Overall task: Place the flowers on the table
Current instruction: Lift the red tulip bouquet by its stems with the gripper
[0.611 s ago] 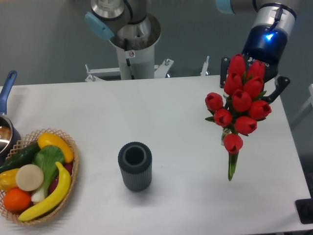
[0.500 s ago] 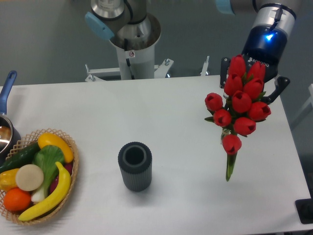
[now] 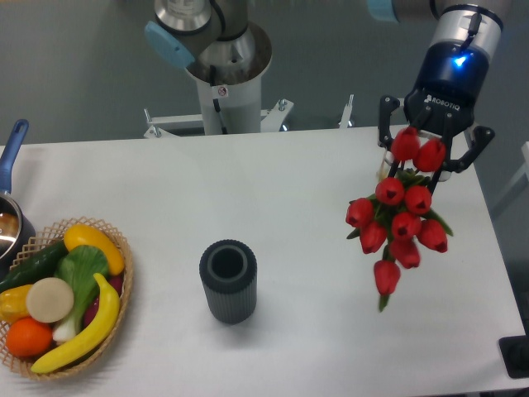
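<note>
The flowers (image 3: 402, 222), a bunch of red tulip buds on green stems, hang tilted over the right side of the white table (image 3: 273, 182). Their lower end hangs in the air over the table's right-front area. My gripper (image 3: 426, 157) is behind the bunch. Its fingers (image 3: 385, 132) stand spread wide on either side of the top two buds, and I see no grip on the stems. The gripper looks open.
A dark ribbed cup (image 3: 228, 279) stands upright in the middle front of the table. A wicker basket (image 3: 121, 248) of fruit and vegetables sits at the front left, and a pot (image 3: 10, 219) with a blue handle is at the left edge. The arm's base column (image 3: 221, 83) rises behind the table.
The flowers have dropped lower and tipped while the gripper stayed in place. The top buds that covered the fingers now sit lower, between them.
</note>
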`<state>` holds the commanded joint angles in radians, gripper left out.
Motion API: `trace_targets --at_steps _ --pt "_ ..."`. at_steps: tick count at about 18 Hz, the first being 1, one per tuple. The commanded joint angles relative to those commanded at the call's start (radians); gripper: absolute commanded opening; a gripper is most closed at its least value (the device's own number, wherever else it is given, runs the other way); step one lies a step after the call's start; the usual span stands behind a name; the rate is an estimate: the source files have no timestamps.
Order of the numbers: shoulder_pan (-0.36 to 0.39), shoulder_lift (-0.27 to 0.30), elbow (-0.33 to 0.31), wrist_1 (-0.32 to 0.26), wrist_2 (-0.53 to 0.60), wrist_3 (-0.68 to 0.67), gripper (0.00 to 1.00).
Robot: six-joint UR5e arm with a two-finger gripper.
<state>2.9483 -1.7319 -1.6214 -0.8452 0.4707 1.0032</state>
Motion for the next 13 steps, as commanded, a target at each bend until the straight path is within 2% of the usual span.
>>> trace_targets --at_steps 1,3,9,13 --pt "0.0 0.005 -0.012 0.0 0.035 0.0 0.43" --pt "-0.005 0.018 -0.038 0.002 0.113 0.008 0.43" --pt "-0.012 0.008 -0.115 0.0 0.14 0.123 0.44" --pt "-0.017 0.006 -0.132 -0.002 0.284 0.153 0.45"
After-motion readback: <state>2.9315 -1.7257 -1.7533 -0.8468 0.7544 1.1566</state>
